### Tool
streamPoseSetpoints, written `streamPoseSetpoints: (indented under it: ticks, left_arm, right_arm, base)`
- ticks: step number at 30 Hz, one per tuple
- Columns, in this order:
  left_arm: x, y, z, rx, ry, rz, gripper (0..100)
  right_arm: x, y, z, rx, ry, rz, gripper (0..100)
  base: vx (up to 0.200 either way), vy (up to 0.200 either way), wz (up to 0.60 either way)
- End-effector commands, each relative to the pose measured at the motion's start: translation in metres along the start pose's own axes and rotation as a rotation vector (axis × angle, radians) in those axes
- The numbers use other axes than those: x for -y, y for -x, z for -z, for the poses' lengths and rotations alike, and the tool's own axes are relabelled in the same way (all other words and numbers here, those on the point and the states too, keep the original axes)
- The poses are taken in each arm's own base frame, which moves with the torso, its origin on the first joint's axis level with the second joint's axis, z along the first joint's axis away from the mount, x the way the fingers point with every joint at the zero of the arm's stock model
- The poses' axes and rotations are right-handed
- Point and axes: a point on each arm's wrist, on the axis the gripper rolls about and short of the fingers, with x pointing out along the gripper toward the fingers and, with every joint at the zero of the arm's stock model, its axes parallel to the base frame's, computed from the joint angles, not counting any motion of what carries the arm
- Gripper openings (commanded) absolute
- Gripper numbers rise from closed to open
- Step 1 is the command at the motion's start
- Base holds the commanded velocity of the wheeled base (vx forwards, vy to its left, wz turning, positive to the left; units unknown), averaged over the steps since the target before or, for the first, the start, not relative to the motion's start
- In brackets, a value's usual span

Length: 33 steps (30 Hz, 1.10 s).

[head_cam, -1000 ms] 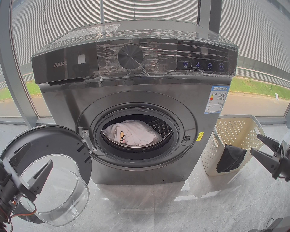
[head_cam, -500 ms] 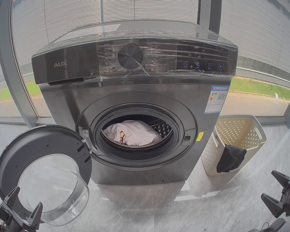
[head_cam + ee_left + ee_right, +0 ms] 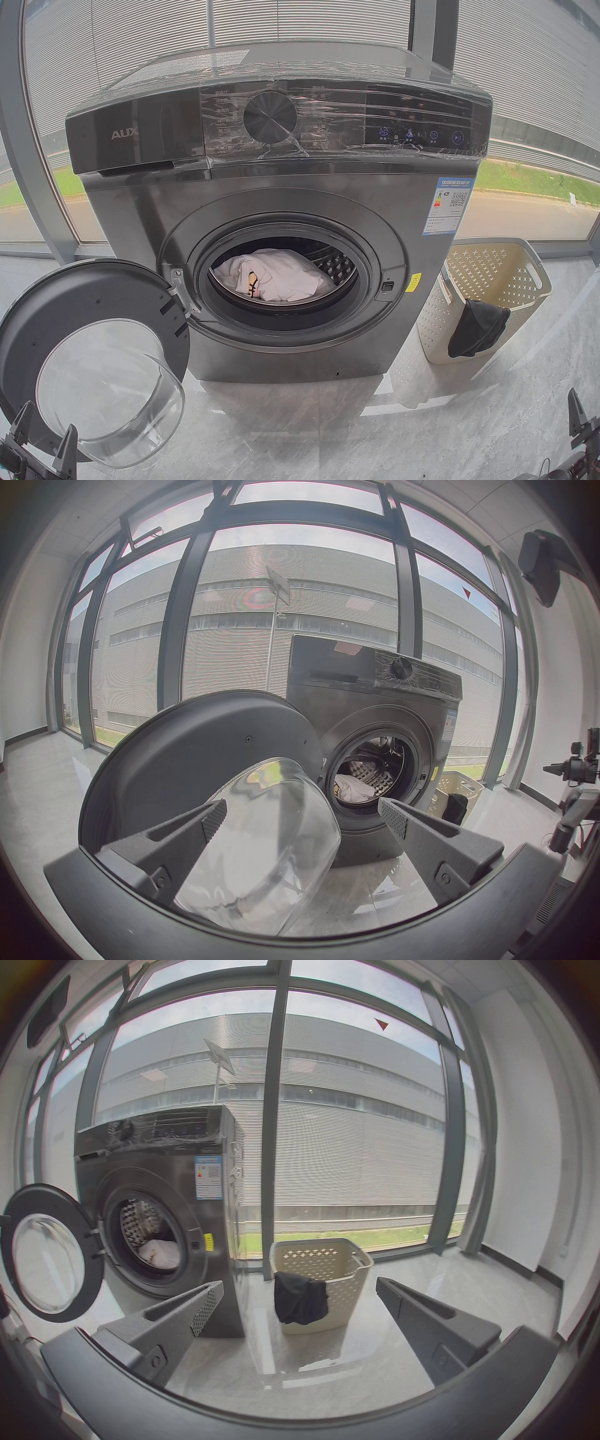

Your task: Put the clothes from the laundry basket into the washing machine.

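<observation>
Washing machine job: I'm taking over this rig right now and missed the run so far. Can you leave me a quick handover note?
Left claw: open, empty, low in front of the open door.
Right claw: open, empty, low, facing the laundry basket from well back.
Things: white garment lies in the drum of the washing machine; black garment hangs over the basket's front rim, on the machine's right.
Done: door open, white garment loaded.
To do: move the black garment into the drum. The basket's bottom is hidden, so check it.
</observation>
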Motion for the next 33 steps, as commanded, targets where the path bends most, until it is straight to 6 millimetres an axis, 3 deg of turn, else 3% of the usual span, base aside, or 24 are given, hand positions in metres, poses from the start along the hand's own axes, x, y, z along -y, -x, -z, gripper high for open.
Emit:
streamPoseSetpoints:
  ticks: [1,7,33]
  left_arm:
    - [-0.0002,0.0023,0.0026,0.014,0.006,-0.01,100]
    - [-0.0001,0.0024,0.0025,0.012,0.004,-0.009,100]
    - [0.0,0.0024,0.0024,0.013,0.003,-0.006,100]
  right_arm:
    - [0.0011,0.0034,0.001,0.028,0.023,0.043,100]
    - [-0.0007,0.0041,0.0016,0.041,0.053,-0.056,100]
    - [-0.0008,0.004,0.0017,0.042,0.059,-0.058,100]
  base:
    - [0.0,0.0,0.0]
    - [0.0,-0.1,0.0]
    - [0.0,-0.2,0.0]
